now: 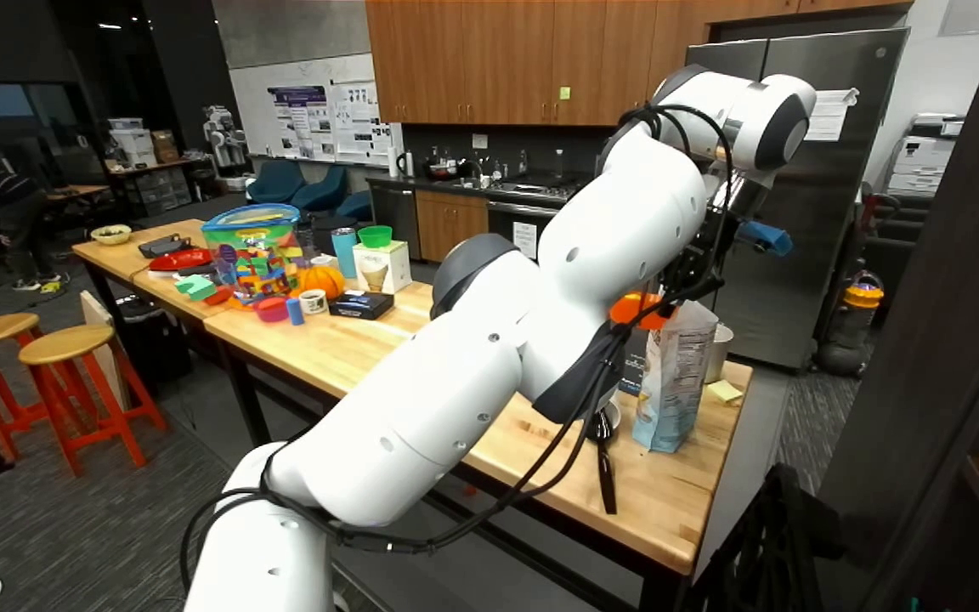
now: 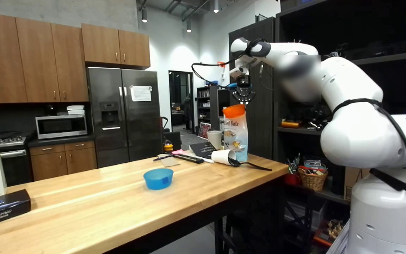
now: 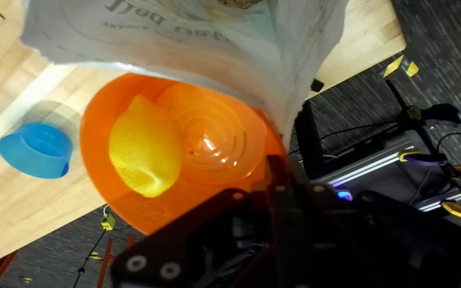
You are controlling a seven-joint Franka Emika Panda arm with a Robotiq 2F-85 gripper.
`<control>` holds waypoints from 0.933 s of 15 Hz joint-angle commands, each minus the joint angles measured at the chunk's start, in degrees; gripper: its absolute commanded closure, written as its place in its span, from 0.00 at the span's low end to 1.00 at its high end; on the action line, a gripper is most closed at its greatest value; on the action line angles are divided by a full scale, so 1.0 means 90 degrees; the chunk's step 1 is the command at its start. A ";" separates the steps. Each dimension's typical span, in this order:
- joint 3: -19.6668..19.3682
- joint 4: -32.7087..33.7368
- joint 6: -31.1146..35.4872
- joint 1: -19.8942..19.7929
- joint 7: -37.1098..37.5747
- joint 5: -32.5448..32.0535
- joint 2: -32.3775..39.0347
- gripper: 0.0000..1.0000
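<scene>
My gripper (image 3: 281, 170) is shut on the rim of an orange bowl (image 3: 218, 140). A yellow lemon (image 3: 146, 148) lies inside the bowl. The bowl hangs tilted right at the open top of a white and blue rolled oats bag (image 3: 214, 52). The bag's edge overlaps the bowl's rim in the wrist view; whether they touch I cannot tell. In an exterior view the gripper (image 2: 243, 98) is above the bowl (image 2: 234, 111), and the bag (image 2: 237, 137) stands upright on the table. A blue bowl (image 3: 36, 148) sits apart on the table; it also shows in an exterior view (image 2: 158, 179).
A white cup (image 2: 222, 156) lies on its side by the bag, with a black spoon (image 2: 252, 164) at its mouth. A light mug (image 2: 214, 139), a dark card (image 2: 203, 149) and pens are close behind. Boxes and a toy tub (image 1: 256, 255) stand at the table's far end.
</scene>
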 commanded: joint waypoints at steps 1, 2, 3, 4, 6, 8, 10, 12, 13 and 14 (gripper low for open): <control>0.0002 0.0000 0.0000 0.0000 0.0000 0.0000 0.0000 0.96; 0.0002 0.0000 0.0001 0.0000 0.0000 0.0000 0.0000 0.96; 0.0002 0.0000 0.0002 0.0000 0.0000 0.0000 0.0001 0.96; 0.0002 0.0000 0.0003 0.0000 0.0000 0.0000 0.0001 0.96; 0.0002 0.0000 0.0003 0.0000 0.0000 0.0000 0.0000 0.96; 0.0280 -0.0154 0.0018 0.0002 0.0000 -0.0064 0.0082 0.99; 0.0832 -0.0509 0.0058 0.0016 -0.0002 -0.0255 0.0133 0.99; 0.1476 -0.0826 0.0053 0.0044 0.0005 -0.0451 0.0247 0.99; 0.1787 -0.0968 0.0021 0.0071 0.0009 -0.0591 0.0327 0.99; 0.2091 -0.1101 -0.0012 0.0099 0.0012 -0.0747 0.0410 0.99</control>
